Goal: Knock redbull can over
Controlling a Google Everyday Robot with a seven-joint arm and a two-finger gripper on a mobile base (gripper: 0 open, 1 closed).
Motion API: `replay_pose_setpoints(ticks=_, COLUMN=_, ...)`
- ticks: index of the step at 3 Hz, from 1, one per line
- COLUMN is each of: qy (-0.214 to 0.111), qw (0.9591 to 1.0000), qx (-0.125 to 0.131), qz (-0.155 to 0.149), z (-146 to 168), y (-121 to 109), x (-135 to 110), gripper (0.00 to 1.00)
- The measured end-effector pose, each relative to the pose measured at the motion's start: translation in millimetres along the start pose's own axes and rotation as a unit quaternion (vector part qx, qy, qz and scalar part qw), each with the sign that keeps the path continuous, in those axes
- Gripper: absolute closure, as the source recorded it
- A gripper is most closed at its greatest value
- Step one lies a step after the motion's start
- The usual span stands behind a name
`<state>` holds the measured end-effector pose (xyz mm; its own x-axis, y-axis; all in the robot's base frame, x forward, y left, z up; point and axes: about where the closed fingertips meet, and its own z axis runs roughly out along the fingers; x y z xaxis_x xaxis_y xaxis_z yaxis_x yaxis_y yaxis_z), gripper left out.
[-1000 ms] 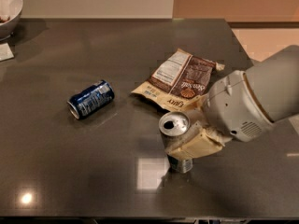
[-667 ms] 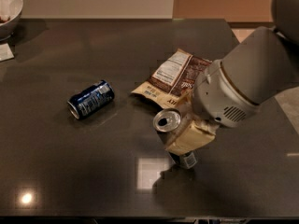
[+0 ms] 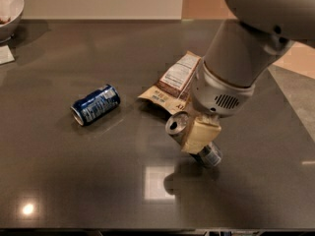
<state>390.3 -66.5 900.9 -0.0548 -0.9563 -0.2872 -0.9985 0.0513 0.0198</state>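
- The claw (image 3: 199,135) hangs low over the right middle of the worktop (image 3: 74,171), under the robot's thick white arm (image 3: 241,58).
- The claw lies across the middle of the Red Bull can (image 3: 176,124) and touches it. It is pinching the can, though its far side is hidden.
- The Red Bull can is sharply tilted. Its silver top points up and to the left, and its lower end pokes out below and to the right of the claw, close to the worktop.
- I cannot tell whether that lower end touches the surface.
- A dark shadow sits on the worktop just below the can.
- A blue can (image 3: 95,104) with white print lies on its side to the left, well apart from the claw.
- A crumpled snack bag (image 3: 173,80) lies flat just behind the Red Bull can, partly hidden by the arm.
- A white bowl (image 3: 11,9) stands at the far left corner, with a white paper (image 3: 6,55) near it at the left edge.
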Motion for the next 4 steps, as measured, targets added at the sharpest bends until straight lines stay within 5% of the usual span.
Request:
replay_pose_setpoints(ticks=2, qy=0.066, qw=0.9976, qx=-0.020, qz=-0.006, z=13, y=-19, x=9, gripper=0.59)
replay_pose_setpoints(ticks=4, qy=0.078, qw=0.9965, qx=-0.030, qz=-0.005, z=29, y=-24, x=10, gripper=0.13)
